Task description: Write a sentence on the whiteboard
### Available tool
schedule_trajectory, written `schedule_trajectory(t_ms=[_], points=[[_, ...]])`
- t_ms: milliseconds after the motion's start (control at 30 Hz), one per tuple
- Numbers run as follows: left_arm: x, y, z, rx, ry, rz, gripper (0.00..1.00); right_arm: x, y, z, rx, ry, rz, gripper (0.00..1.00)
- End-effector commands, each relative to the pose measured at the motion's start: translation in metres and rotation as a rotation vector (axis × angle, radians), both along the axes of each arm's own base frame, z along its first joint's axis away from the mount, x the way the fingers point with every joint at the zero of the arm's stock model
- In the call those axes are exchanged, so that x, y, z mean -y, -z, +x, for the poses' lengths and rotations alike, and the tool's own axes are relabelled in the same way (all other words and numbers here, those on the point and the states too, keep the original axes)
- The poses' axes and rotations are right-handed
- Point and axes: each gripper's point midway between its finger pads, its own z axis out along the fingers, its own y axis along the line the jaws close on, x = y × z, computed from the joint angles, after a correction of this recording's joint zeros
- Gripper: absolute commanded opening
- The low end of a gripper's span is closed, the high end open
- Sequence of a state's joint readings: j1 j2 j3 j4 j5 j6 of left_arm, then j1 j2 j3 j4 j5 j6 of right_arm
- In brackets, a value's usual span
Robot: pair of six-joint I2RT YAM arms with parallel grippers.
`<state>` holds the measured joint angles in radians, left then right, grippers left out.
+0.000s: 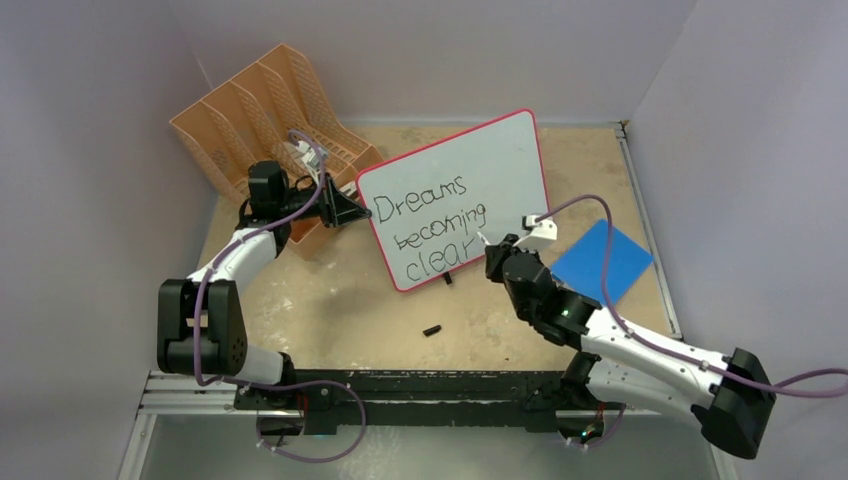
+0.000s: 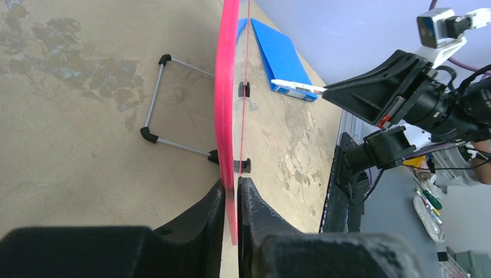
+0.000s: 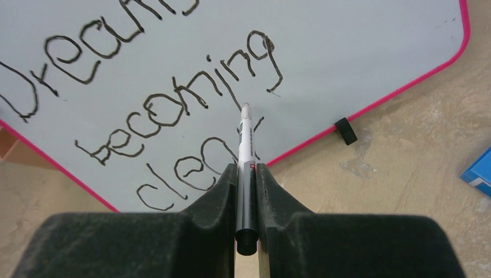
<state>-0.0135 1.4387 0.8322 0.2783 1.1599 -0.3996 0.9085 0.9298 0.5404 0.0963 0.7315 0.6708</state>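
The whiteboard [image 1: 505, 165], white with a pink frame, stands tilted at the table's middle. On it is the sentence [image 1: 435, 225] "Dreams becoming clear" in black, on three lines. My left gripper [image 1: 360, 212] is shut on the board's left edge; in the left wrist view the pink frame [image 2: 226, 87] runs between its fingers [image 2: 231, 188]. My right gripper [image 1: 500, 255] is shut on a marker [image 3: 245, 145], whose tip sits beside the last word of the sentence [image 3: 173, 104]. The marker's tip is at or just off the whiteboard [image 3: 359, 46]; I cannot tell which.
An orange file rack [image 1: 265, 120] stands behind the left gripper. A blue pad [image 1: 603, 260] lies right of the board. A small black cap [image 1: 432, 329] lies in front of it. The board's wire stand [image 2: 156, 104] rests on the table behind it.
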Motion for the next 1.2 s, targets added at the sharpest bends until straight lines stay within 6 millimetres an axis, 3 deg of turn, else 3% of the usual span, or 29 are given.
schedule_trajectory(t_ms=[0, 100, 267, 433, 567, 767, 1000, 1167], points=[[-0.006, -0.023, 0.009, 0.093, -0.046, 0.027, 0.14, 0.004, -0.035, -0.004, 0.038, -0.013, 0.042, 0.0], [-0.01, -0.03, 0.01, 0.116, -0.094, 0.055, 0.24, 0.011, -0.043, -0.009, 0.051, -0.015, 0.05, 0.0], [-0.018, -0.039, 0.008, 0.152, -0.166, 0.097, 0.52, 0.018, -0.059, -0.015, 0.078, -0.024, 0.068, 0.0], [-0.028, -0.055, 0.004, 0.178, -0.26, 0.149, 0.66, 0.016, -0.067, -0.019, 0.096, -0.051, 0.099, 0.0], [-0.035, -0.063, -0.009, 0.161, -0.323, 0.175, 0.7, 0.016, -0.07, -0.021, 0.108, -0.062, 0.115, 0.0], [-0.034, -0.056, -0.032, 0.086, -0.365, 0.222, 0.72, 0.017, -0.074, -0.024, 0.12, -0.079, 0.121, 0.0], [0.009, -0.026, -0.076, -0.024, -0.261, 0.32, 0.72, 0.021, -0.077, -0.031, 0.133, -0.098, 0.141, 0.0], [0.023, -0.003, -0.106, -0.099, -0.201, 0.373, 0.71, 0.024, -0.08, -0.034, 0.139, -0.105, 0.145, 0.0]])
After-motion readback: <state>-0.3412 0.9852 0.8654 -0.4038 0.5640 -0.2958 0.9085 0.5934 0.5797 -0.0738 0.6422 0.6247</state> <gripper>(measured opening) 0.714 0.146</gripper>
